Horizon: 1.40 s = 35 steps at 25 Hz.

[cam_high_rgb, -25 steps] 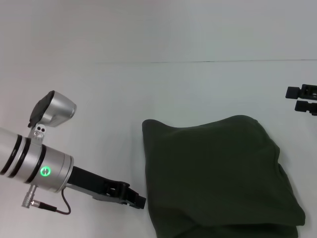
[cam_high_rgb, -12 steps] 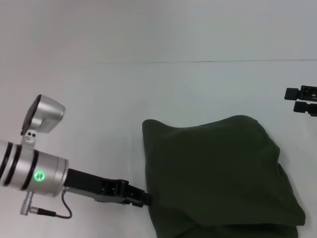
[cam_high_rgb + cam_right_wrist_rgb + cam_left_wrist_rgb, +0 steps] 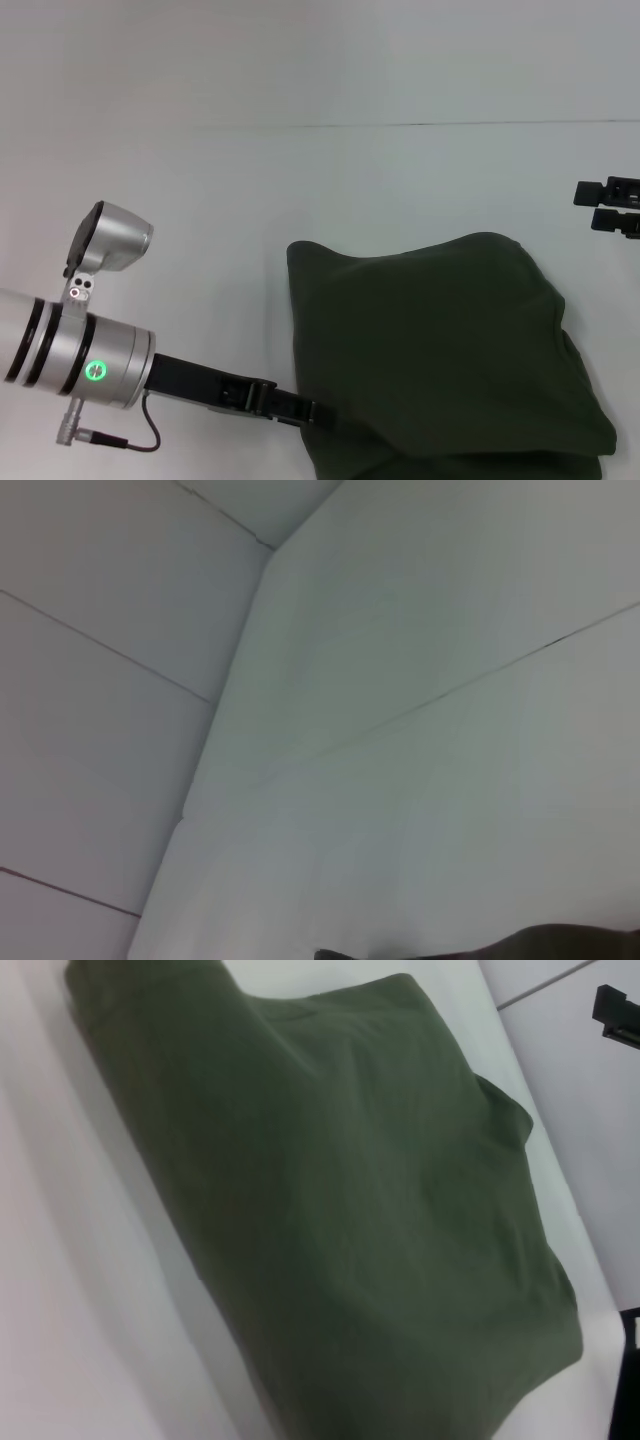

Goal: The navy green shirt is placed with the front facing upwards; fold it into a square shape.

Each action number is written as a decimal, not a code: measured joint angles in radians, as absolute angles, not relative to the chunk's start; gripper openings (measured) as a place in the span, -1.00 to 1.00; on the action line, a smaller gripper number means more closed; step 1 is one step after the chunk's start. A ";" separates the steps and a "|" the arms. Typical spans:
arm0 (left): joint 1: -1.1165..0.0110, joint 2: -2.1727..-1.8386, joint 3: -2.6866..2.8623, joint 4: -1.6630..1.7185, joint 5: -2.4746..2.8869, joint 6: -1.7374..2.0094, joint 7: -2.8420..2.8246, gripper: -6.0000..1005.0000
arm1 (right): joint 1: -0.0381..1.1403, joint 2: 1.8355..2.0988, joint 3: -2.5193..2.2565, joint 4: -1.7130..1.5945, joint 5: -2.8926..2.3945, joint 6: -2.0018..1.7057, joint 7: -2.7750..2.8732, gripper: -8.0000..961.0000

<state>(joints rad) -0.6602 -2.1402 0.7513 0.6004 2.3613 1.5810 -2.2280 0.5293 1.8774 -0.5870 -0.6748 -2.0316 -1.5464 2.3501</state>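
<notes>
Fabric fills the near right of the white table: the navy green shirt lies there as a thick, roughly rectangular folded bundle, lettering and collar hidden, its right side bulging where an under-layer pokes out. The left gripper sits low at the bundle's near-left edge, its tips touching or tucked into the cloth; whether the fingers are parted or pinched there I cannot tell. The right gripper hangs well apart at the far right, fingers spread and holding nothing. My reading is that a final tidying or tucking of the left edge is in hand. To do it well, keep the tips flat to the table (no lifting the top layers), push gently toward the middle, and square that edge without rumpling the smooth upper face.
</notes>
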 joint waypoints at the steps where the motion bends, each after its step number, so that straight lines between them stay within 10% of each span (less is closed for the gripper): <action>1: -0.659 -2.141 0.751 0.605 2.363 1.579 -2.226 0.22 | 0.529 1.877 -0.587 -0.675 -2.031 -1.549 2.350 0.66; 35: -0.662 -2.169 0.891 0.619 2.361 1.490 -2.233 0.34 | 0.530 1.883 -0.592 -0.675 -2.029 -1.565 2.348 0.66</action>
<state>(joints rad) -0.6623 -2.1690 0.8911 0.6187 2.3607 1.4897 -2.2325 0.5299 1.8832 -0.5924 -0.6749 -2.0295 -1.5647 2.3485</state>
